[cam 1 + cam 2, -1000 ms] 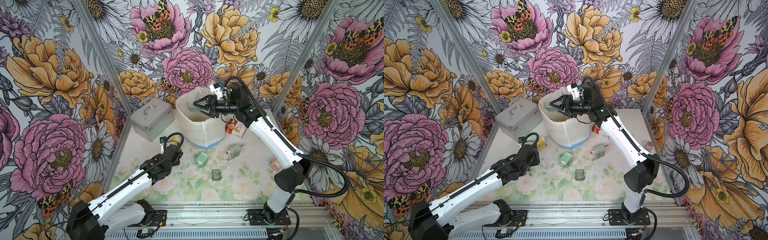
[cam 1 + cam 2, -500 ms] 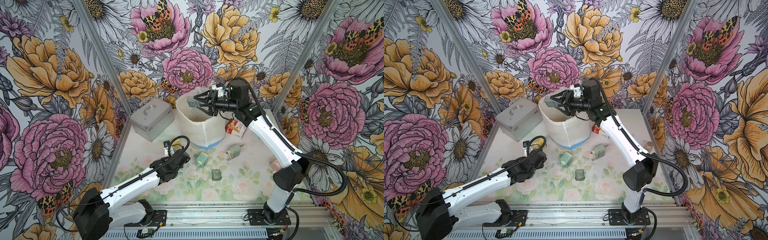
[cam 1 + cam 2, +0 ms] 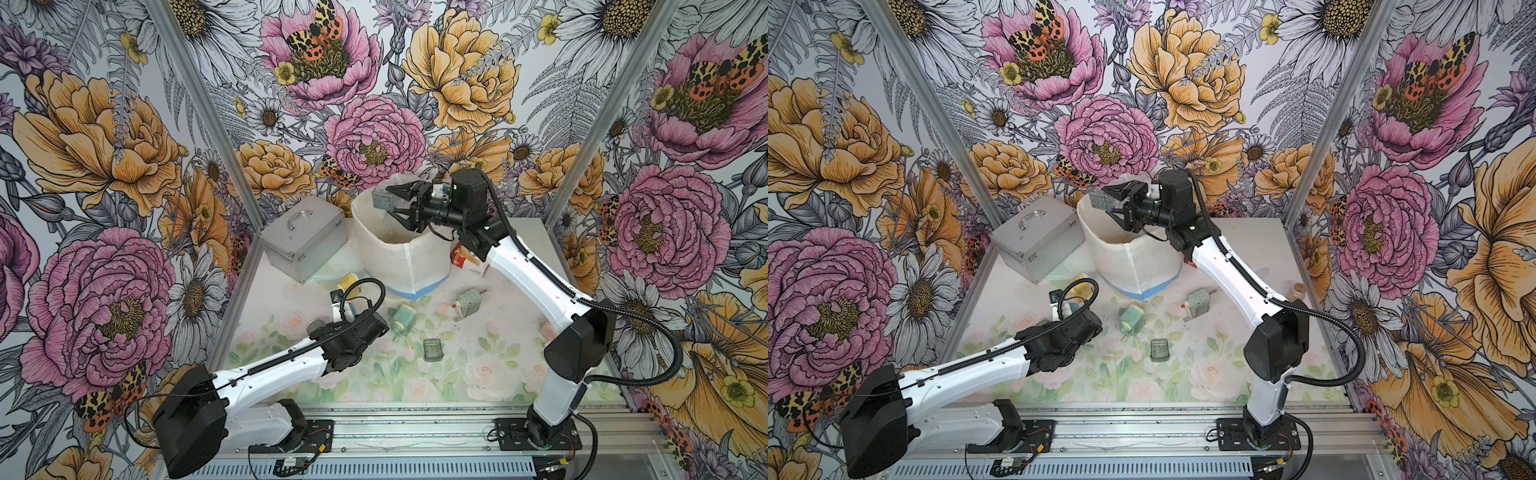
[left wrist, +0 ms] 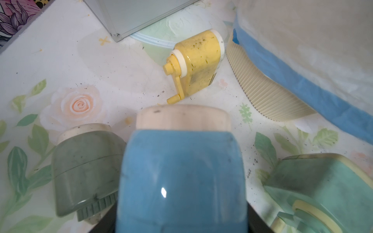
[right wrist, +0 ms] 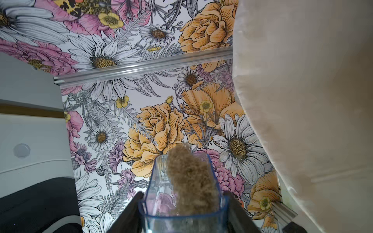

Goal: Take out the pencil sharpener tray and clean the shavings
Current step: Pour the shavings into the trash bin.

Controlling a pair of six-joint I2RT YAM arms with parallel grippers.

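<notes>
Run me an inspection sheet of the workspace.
Surface: floral table, dark flecks scattered.
Job's things: clear tray of shavings raised at white bag rim; blue sharpener.
Clutter: silver case, yellow sharpener, green sharpener, grey sharpener, loose tray, red box.
Hands: right hand shut on clear tray; left hand shut on blue sharpener.
Cables: black hoses loop off both arms, snagging nothing.
Surroundings: floral walls, metal posts.

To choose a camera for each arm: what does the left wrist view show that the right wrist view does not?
Only the left wrist view: a blue sharpener close to the lens, and a yellow sharpener, a grey-green sharpener and a mint sharpener on the table. Only the right wrist view: a clear tray holding a clump of tan shavings. Both show the white bag.
</notes>
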